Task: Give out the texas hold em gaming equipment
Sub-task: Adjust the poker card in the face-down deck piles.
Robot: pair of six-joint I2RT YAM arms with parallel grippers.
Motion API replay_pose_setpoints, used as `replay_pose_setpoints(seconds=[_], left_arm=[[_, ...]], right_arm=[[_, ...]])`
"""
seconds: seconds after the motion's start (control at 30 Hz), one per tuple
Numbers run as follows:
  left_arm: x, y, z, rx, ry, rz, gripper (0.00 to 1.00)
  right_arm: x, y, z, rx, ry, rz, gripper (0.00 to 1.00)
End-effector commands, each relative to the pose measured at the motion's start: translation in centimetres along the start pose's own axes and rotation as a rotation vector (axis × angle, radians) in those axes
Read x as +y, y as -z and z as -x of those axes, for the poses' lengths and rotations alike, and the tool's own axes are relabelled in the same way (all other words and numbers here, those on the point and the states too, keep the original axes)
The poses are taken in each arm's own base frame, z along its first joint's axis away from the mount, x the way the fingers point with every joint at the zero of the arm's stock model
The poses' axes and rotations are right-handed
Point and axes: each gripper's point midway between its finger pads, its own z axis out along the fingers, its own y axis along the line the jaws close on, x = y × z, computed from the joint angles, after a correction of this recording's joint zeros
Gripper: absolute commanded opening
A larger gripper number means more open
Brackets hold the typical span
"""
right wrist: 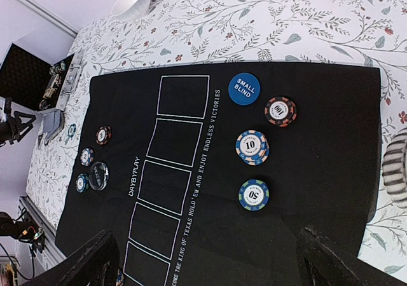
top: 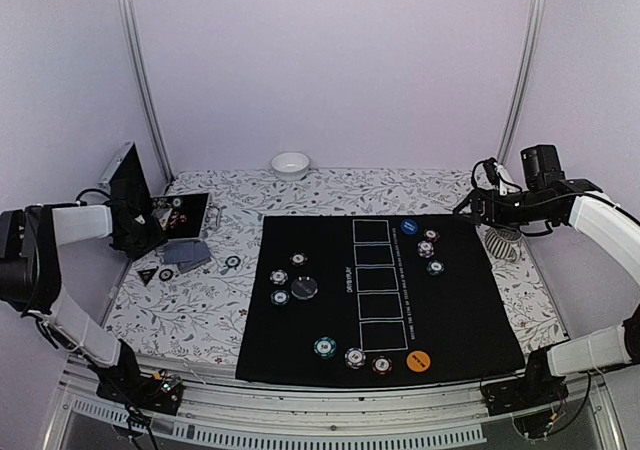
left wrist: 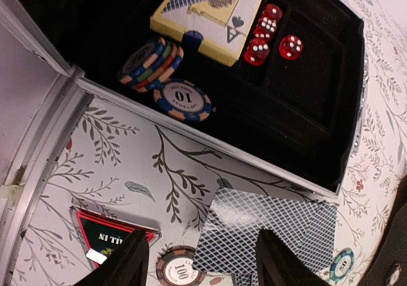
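Note:
Grey-blue-backed playing cards (left wrist: 267, 232) lie fanned on the floral cloth beside the open black case (left wrist: 318, 108). My left gripper (left wrist: 200, 270) hangs low over them, its jaws apart, one finger on each side of a card corner and a 100 chip (left wrist: 181, 267). In the top view this gripper (top: 155, 238) is at the far left by the cards (top: 187, 253). My right gripper (right wrist: 213, 267) stands wide open, high above the mat's right side, over a 50 chip (right wrist: 254, 194), a 10 stack (right wrist: 252, 146) and the blue small-blind disc (right wrist: 244, 89).
The case holds a chip stack (left wrist: 152, 60), red dice (left wrist: 270, 35) and a card box (left wrist: 213, 16). The black mat (top: 470, 310) bears chips at left (top: 280, 277), along the front (top: 354, 357) and an orange disc (top: 420, 361). White bowl (top: 290, 164) at the back.

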Motion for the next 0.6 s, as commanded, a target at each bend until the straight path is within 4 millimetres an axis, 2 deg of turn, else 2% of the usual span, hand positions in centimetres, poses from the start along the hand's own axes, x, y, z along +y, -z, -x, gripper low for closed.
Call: replay_pose_setpoints(seconds=[0.0,0.1,0.3,0.57], left_arm=[[-0.3,-1.5,-1.1,0.022,-0.004,-0.049,0.59],[-0.5,-2.1,-1.4,0.03,0.001,-0.066,0.55],[0.4,-3.0,-2.1,0.046,0.004,-0.025,0.55],[0.2,-3.3,-3.4,0.062,0.031,-0.062,0.54]], right_arm=[[-0.2,-0.5,-0.2,0.004,0.011,-0.004,0.99],[-0.3,-0.6,-0.3,0.008,0.009,-0.004,0.99],[-0.3,-0.6,-0.3,0.007,0.009,-0.005,0.99],[-0.3,-0.9,-0.4,0.017,0.005,0.0,0.99]])
